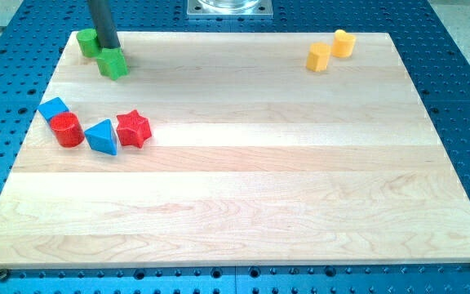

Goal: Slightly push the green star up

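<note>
The green star (113, 64) lies near the top left corner of the wooden board (243, 163). A second green block (87, 42), rounded in shape, sits just up and left of it, at the board's top edge. My tip (108, 49) is at the lower end of the dark rod, which comes down from the view's top. The tip stands between the two green blocks, touching or almost touching the star's upper edge.
A blue cube (54, 109), a red cylinder (68, 130), a blue triangle (102, 136) and a red star (133, 128) cluster at the left. Two yellow blocks (319, 57) (343, 42) sit at the top right. A metal mount (230, 7) is above the board.
</note>
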Controlling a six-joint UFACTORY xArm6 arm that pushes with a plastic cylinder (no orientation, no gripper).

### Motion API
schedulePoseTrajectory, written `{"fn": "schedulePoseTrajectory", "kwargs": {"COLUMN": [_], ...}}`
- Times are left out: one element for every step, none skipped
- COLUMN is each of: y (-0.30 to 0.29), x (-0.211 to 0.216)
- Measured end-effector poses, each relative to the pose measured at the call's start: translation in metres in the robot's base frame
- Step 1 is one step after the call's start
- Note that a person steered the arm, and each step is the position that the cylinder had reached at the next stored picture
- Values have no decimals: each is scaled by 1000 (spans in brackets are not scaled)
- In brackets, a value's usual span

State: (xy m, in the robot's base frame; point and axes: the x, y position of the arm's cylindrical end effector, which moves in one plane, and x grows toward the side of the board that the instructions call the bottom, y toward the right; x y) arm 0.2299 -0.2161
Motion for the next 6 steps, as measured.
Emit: {"fn": "schedulePoseTrajectory", "kwargs": {"y": [77,56,10,21,29,88], "x": [16,103,114,86,75,109]}}
